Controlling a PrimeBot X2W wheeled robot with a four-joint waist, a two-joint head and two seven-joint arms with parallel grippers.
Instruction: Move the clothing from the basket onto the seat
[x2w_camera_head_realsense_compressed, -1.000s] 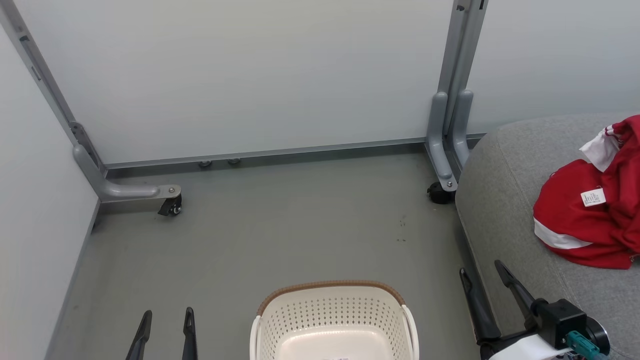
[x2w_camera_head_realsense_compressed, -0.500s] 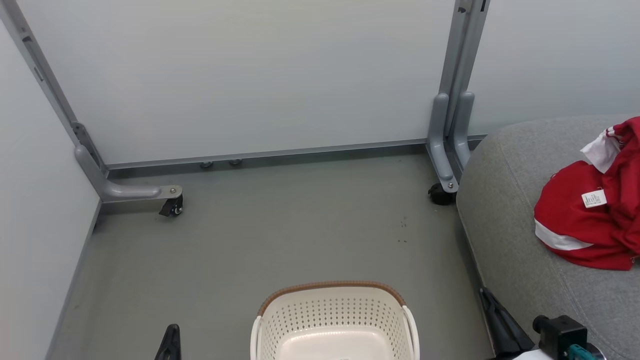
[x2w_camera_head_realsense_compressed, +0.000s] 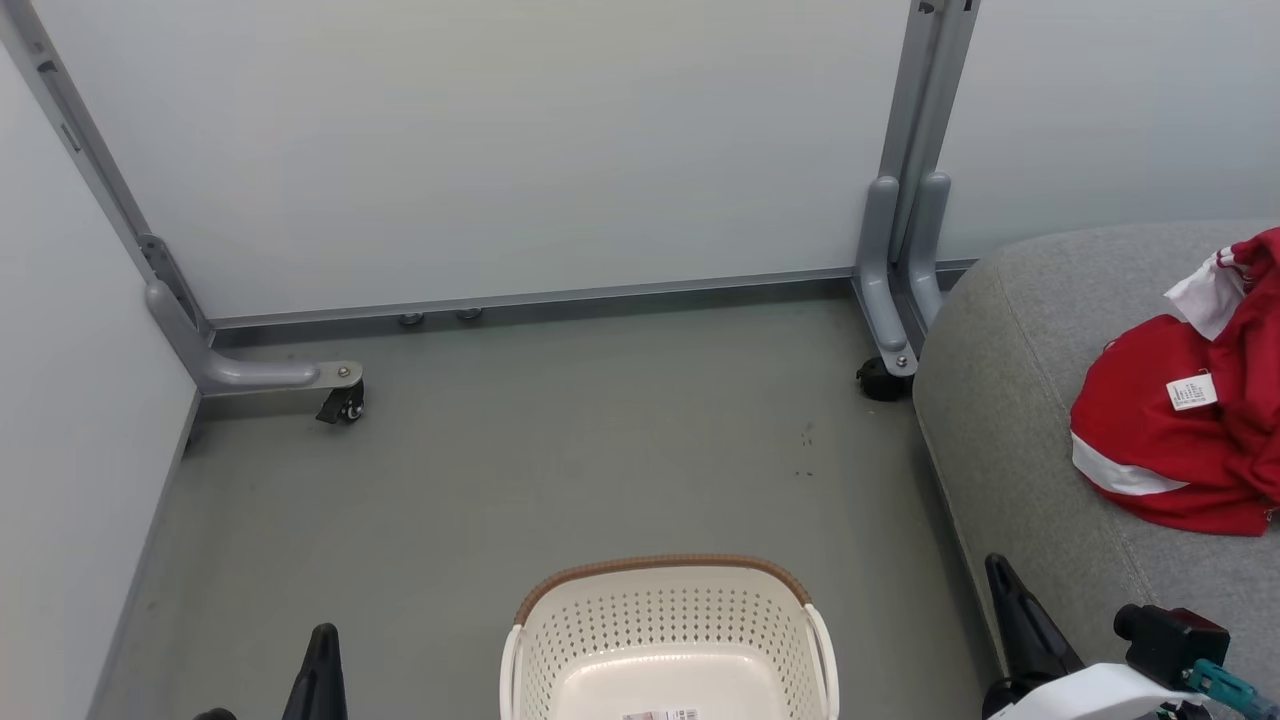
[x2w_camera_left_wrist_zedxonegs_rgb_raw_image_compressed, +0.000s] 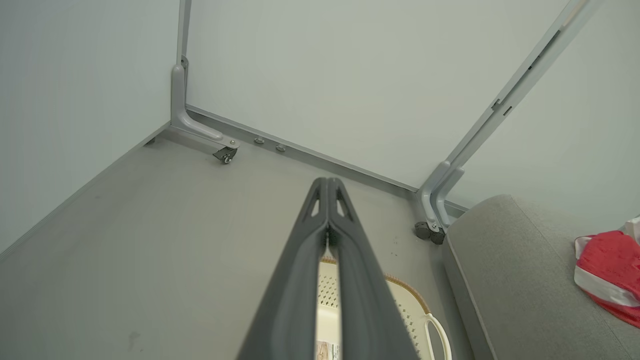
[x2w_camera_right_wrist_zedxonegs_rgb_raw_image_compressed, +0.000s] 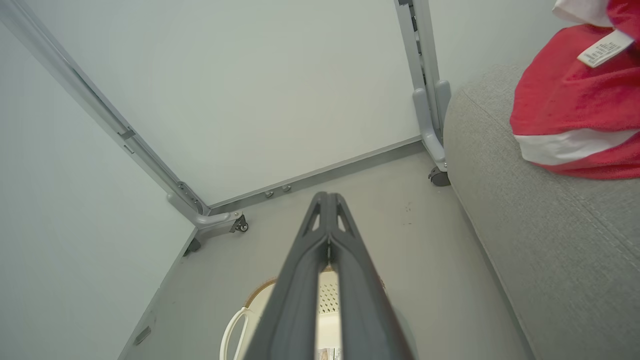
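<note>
The red clothing (x2w_camera_head_realsense_compressed: 1180, 440) with white stripes and a small white label lies on the grey seat (x2w_camera_head_realsense_compressed: 1010, 400) at the right; it shows too as the clothing (x2w_camera_left_wrist_zedxonegs_rgb_raw_image_compressed: 607, 275) and the clothing (x2w_camera_right_wrist_zedxonegs_rgb_raw_image_compressed: 570, 95). The cream basket (x2w_camera_head_realsense_compressed: 665, 640) with a brown rim stands on the floor at bottom centre, with a barcode sticker on its bottom and no cloth in the part I see. My left gripper (x2w_camera_head_realsense_compressed: 320, 650) is shut, low at the left of the basket. My right gripper (x2w_camera_head_realsense_compressed: 1000, 580) is shut beside the seat's front edge. Both hold nothing, fingertips pressed together (x2w_camera_left_wrist_zedxonegs_rgb_raw_image_compressed: 327, 182) (x2w_camera_right_wrist_zedxonegs_rgb_raw_image_compressed: 327, 196).
Grey floor (x2w_camera_head_realsense_compressed: 560, 460) stretches ahead of the basket to pale partition walls. A partition foot with a castor (x2w_camera_head_realsense_compressed: 345, 400) stands at the back left, and another post with a castor (x2w_camera_head_realsense_compressed: 880, 380) stands close to the seat's corner.
Both grippers have gone from open to shut. The clothing and basket stay where they were.
</note>
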